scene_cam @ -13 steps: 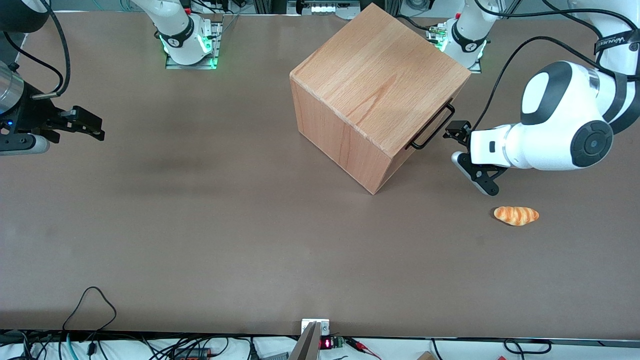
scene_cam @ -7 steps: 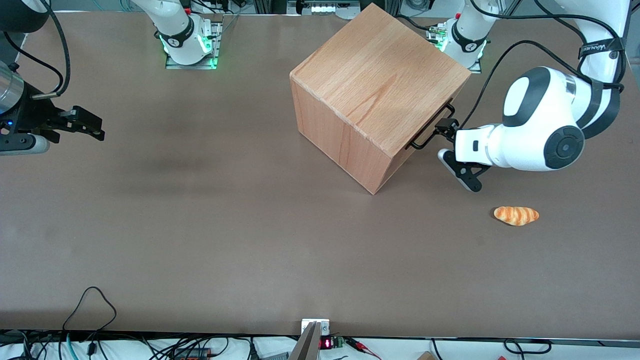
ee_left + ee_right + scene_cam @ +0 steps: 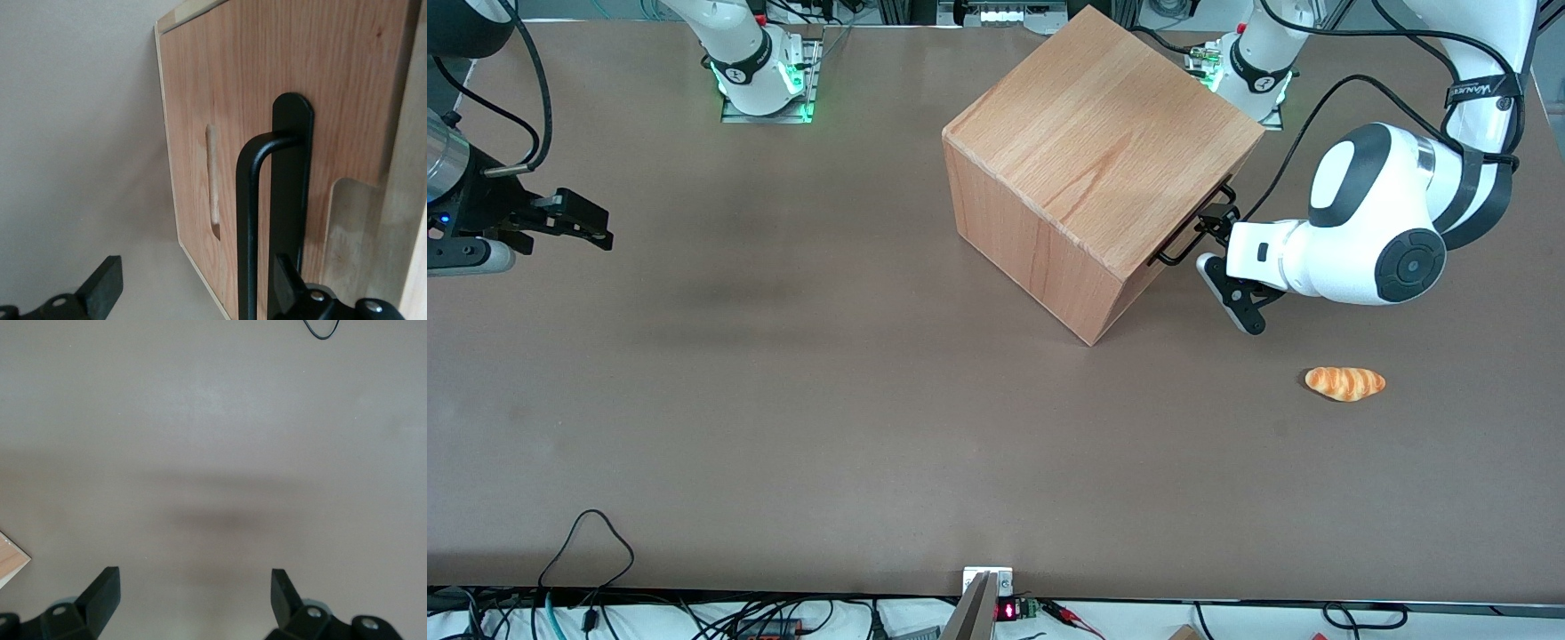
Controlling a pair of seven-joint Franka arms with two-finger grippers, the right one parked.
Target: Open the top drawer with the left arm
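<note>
Closer now to the cabinet (image 3: 1085, 169) than a moment ago: left arm (image 3: 1378, 240) swung inward, bringing the gripper (image 3: 1214, 244) right up to the black handle (image 3: 1192, 227) of the top drawer (image 3: 267, 133). Fingers spread wide, holding nothing; in the wrist view one finger (image 3: 287, 283) sits by the handle's mounting plate, the other finger (image 3: 103, 290) well out over bare table, with the bar (image 3: 248, 227) running between them. Not yet clamped.

Drawer apparently shut, panel flush with the cabinet body, facing the working arm's end of the table. Handle's long axis lies along the upper edge of the front, crosswise to the finger gap, so a squeeze should catch it. Pull direction, by judgement: straight back out of the front, away from the cabinet.

Bread roll (image 3: 1344, 383) lies on the table (image 3: 783, 400) nearer the front camera than the gripper, apart from it and probably out of the withdrawal path. Main risk: a finger snagging the plate rather than wrapping the bar.
</note>
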